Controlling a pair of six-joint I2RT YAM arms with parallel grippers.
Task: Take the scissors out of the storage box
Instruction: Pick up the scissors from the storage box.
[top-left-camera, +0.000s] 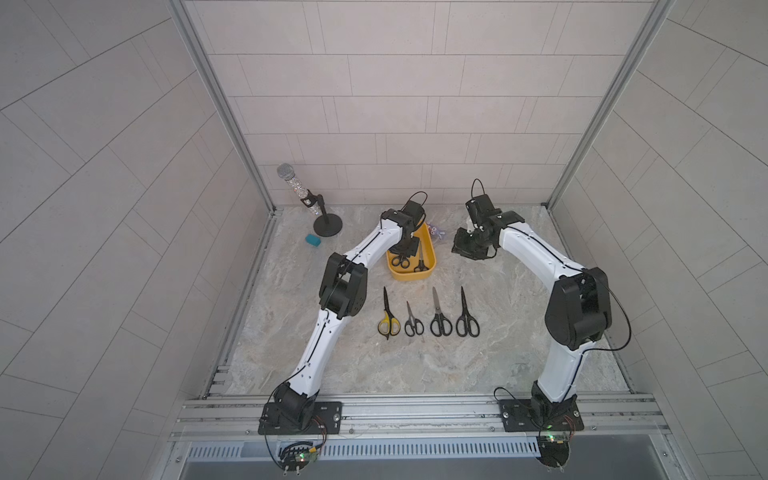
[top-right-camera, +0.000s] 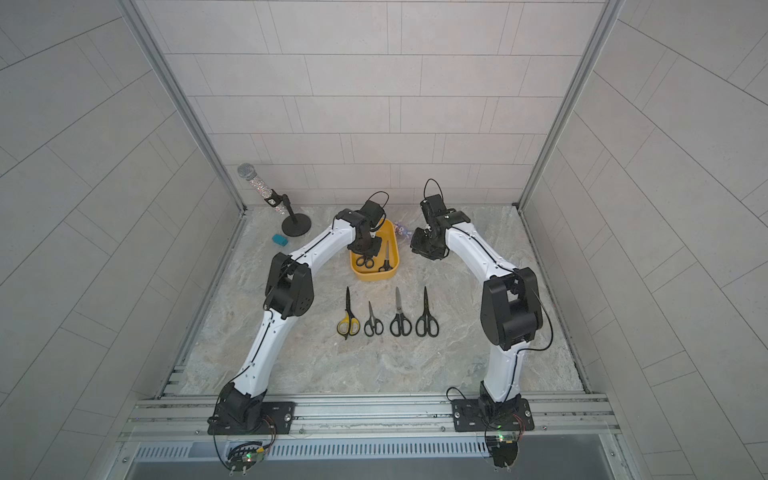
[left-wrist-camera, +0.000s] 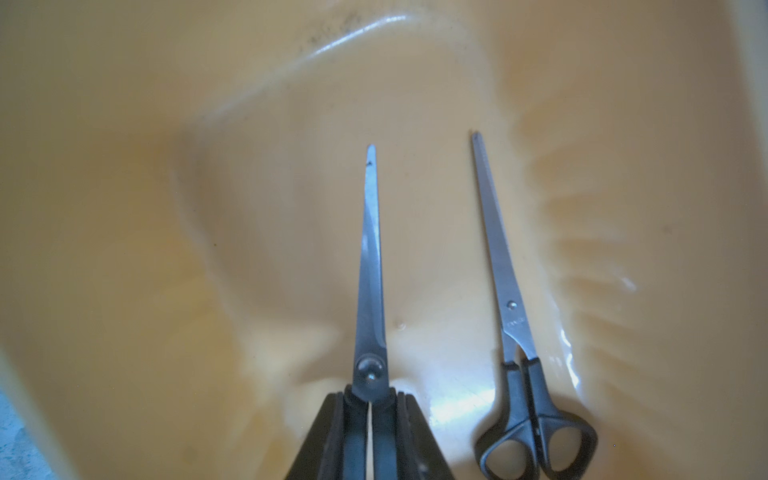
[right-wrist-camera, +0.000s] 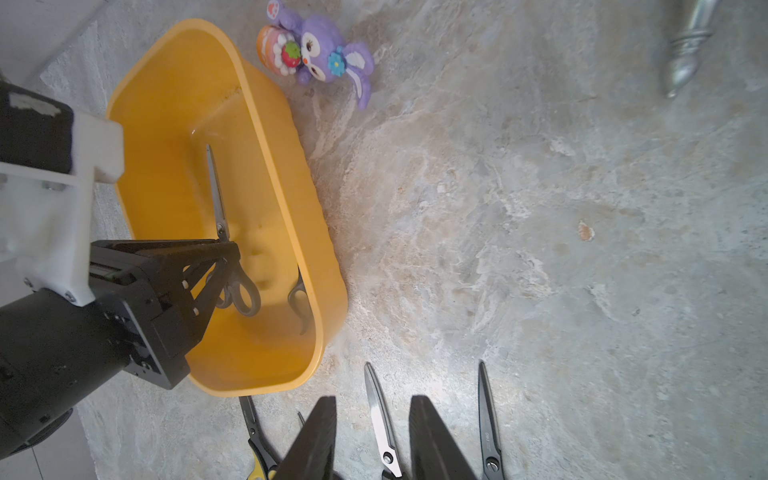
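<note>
The mustard-yellow storage box (top-left-camera: 409, 279) (top-right-camera: 374, 278) (right-wrist-camera: 291, 199) stands mid-table. Two pairs of scissors are inside it. My left gripper (top-left-camera: 401, 254) (left-wrist-camera: 370, 399) (right-wrist-camera: 226, 253) reaches into the box and is shut just below the pivot of one pair with black handles and silver blades (top-left-camera: 400, 261) (top-right-camera: 364, 262) (left-wrist-camera: 371, 270) (right-wrist-camera: 216, 195). The other black-handled pair (top-left-camera: 420, 262) (top-right-camera: 385, 259) (left-wrist-camera: 509, 299) lies free beside it. Right of the box, my right gripper (top-left-camera: 459, 248) (right-wrist-camera: 372, 403) hovers open and empty.
Several scissors lie in a row in front of the box, among them a yellow-handled pair (top-left-camera: 388, 318) and a black pair (top-left-camera: 466, 318). A purple toy (right-wrist-camera: 320, 54) sits right of the box, by its back right corner. A microphone on a stand (top-left-camera: 307, 197) and a teal block (top-left-camera: 312, 240) are at the back left.
</note>
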